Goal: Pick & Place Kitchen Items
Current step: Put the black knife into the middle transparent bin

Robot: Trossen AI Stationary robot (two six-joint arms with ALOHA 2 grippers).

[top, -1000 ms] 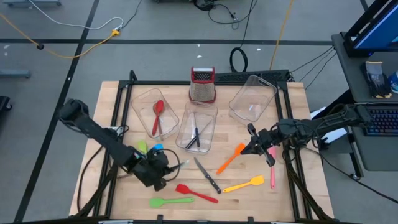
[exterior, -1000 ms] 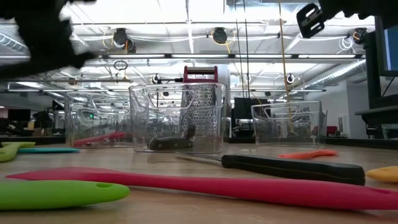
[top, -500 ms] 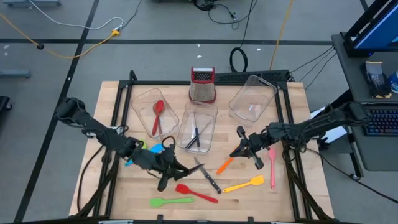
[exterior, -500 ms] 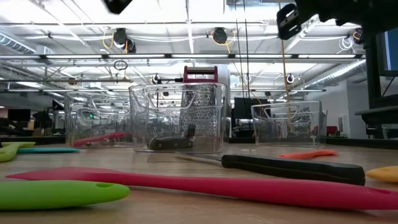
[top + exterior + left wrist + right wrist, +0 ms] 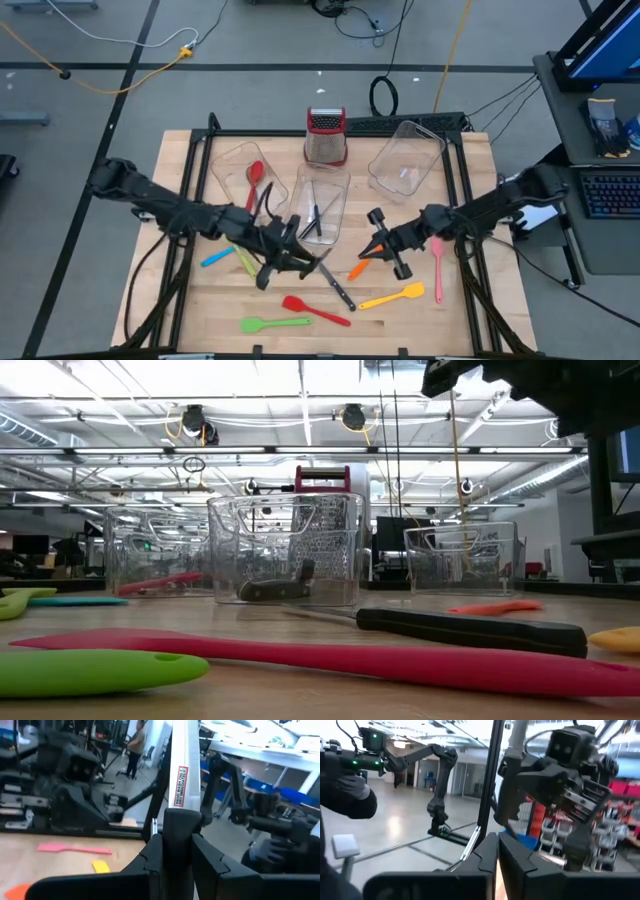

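Utensils lie flat on the wooden table: a black-handled knife [image 5: 333, 282], a red spatula [image 5: 316, 310], a green spatula [image 5: 275, 323], a yellow one [image 5: 392, 297], an orange one [image 5: 358, 268], a pink one [image 5: 437, 268], and a blue [image 5: 215, 258] and a light green one [image 5: 246, 262]. My left gripper [image 5: 300, 258] holds another knife by its black handle, raised above the table just left of the lying knife's blade. My right gripper [image 5: 368, 252] is shut and empty, raised over the orange spatula's far end. Both point level toward each other.
Three clear tubs stand at the back: the left one [image 5: 236, 170] holds a red spoon [image 5: 254, 186], the middle one [image 5: 322, 190] holds black-handled knives, the right one [image 5: 405, 160] is tilted. A steel grater with a red top [image 5: 326, 135] stands behind them.
My left gripper has swung from the table's near left toward the right, up to the lying knife, and has risen out of the low view. My right gripper has gone toward the table's left, over the orange spatula. The utensils on the table have stayed in place.
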